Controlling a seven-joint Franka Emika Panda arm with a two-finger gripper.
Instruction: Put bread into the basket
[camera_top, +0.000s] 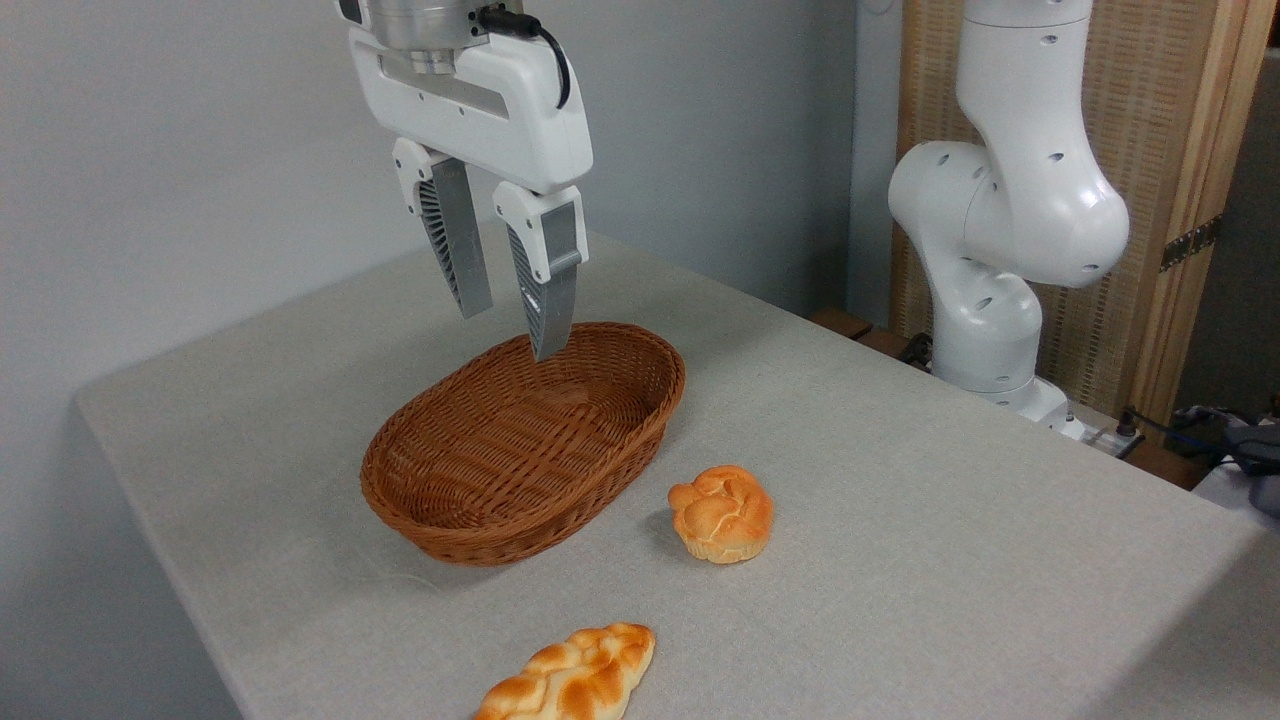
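One braided bread (568, 678) waits at the frame's bottom, a short way from the basket (455, 520)
It looks light, probably soft; the gripper (510, 325), jaws spread and empty, should pinch its middle

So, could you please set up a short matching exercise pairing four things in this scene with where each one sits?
Things:
1. basket
2. braided loaf
3. round bun
4. gripper

Places:
A. at the table's near edge, bottom of the picture
B. open, above the basket's far rim
C. on the table just right of the basket
D. mid-table, nothing inside it

Pairs: 1-D, 2-A, 3-C, 4-B
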